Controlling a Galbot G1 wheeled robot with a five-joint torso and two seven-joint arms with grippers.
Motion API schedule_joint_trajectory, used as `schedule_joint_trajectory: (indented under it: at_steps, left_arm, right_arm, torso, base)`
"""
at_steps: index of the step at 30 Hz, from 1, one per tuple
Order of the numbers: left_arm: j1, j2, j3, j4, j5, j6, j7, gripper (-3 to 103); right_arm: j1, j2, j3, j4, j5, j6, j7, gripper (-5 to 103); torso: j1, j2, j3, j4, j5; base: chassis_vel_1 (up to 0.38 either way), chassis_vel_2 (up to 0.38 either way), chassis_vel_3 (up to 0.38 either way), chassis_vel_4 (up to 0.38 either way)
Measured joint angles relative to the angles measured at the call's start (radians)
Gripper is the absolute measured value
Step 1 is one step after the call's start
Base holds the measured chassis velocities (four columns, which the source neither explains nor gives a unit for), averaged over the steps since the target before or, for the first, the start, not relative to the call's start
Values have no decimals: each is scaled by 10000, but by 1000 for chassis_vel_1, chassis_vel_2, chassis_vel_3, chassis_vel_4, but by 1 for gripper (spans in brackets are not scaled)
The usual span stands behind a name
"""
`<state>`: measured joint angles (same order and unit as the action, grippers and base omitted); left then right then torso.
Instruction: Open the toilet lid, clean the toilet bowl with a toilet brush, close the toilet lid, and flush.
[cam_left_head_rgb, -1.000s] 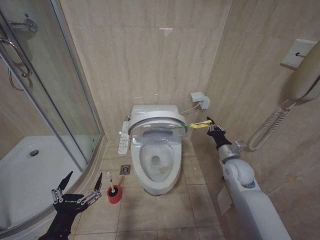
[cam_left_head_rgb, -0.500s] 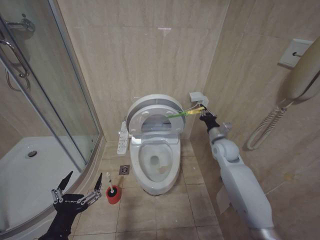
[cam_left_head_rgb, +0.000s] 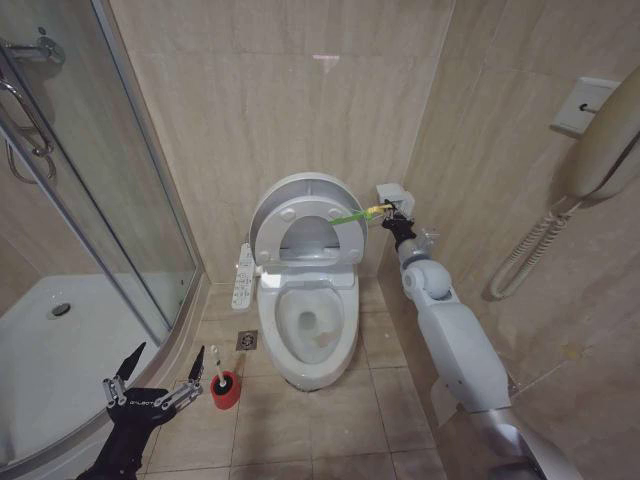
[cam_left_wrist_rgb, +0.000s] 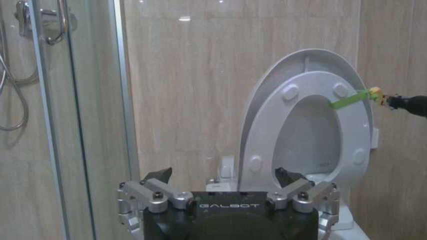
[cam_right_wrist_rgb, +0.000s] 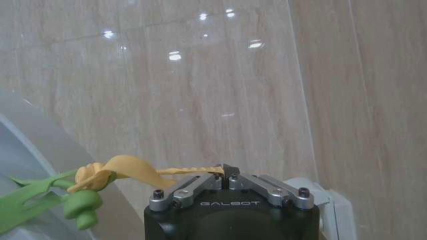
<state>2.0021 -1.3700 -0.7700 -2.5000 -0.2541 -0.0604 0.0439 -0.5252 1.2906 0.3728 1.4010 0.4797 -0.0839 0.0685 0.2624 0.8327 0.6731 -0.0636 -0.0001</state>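
the right gripper (cam_left_head_rgb: 386, 214), jaws pinched on the yellow strap (cam_right_wrist_rgb: 127, 169), holds the toilet lid (cam_left_head_rgb: 303, 198) raised; left gripper (cam_left_head_rgb: 158, 375) hangs open by the toilet brush (cam_left_head_rgb: 219, 368)

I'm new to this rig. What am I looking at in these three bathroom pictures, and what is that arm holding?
This is a wheeled robot with two arms, filmed by a camera on its head and one on each wrist. In the head view the right arm reaches out to the toilet lid, which stands raised near the wall together with the ring-shaped seat above the toilet bowl. The right gripper is shut on a yellow tag knotted to a green strap that leads to the lid. The left gripper hangs open, low beside the shower enclosure. The toilet brush stands in its red holder on the tiled floor.
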Motion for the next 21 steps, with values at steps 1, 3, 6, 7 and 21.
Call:
schedule_joint_trajectory:
  at_steps: [1, 3, 6, 7, 21]
  left_arm:
    - [0, 0, 0, 0, 0, 0, 0, 100]
    - [0, 0, 0, 0, 0, 0, 0, 100]
    - [0, 0, 0, 0, 0, 0, 0, 100]
    - [0, 0, 0, 0, 0, 0, 0, 100]
    - [0, 0, 0, 0, 0, 0, 0, 100]
  right_arm:
    - [60, 25, -19, -70, -3, -5, 1, 1]
    - [187, 51, -82, -222, -14, -18, 3, 1]
    - [319, 47, -142, -325, -17, -27, 3, 1]
    - [396, 30, -177, -382, -17, -34, 3, 1]
    - [1679, 0, -737, -1274, 24, -87, 92, 1]
  torso:
    - [0, 0, 0, 0, 0]
    - [0, 0, 0, -1, 0]
    - [0, 0, 0, -1, 0]
    - [0, 0, 0, -1, 0]
    - [0, 0, 0, 1, 0]
  base:
    - [0, 0, 0, 0]
    - [0, 0, 0, 0]
    - [0, 0, 0, 0]
    - [0, 0, 0, 0]
    - [0, 0, 0, 0]
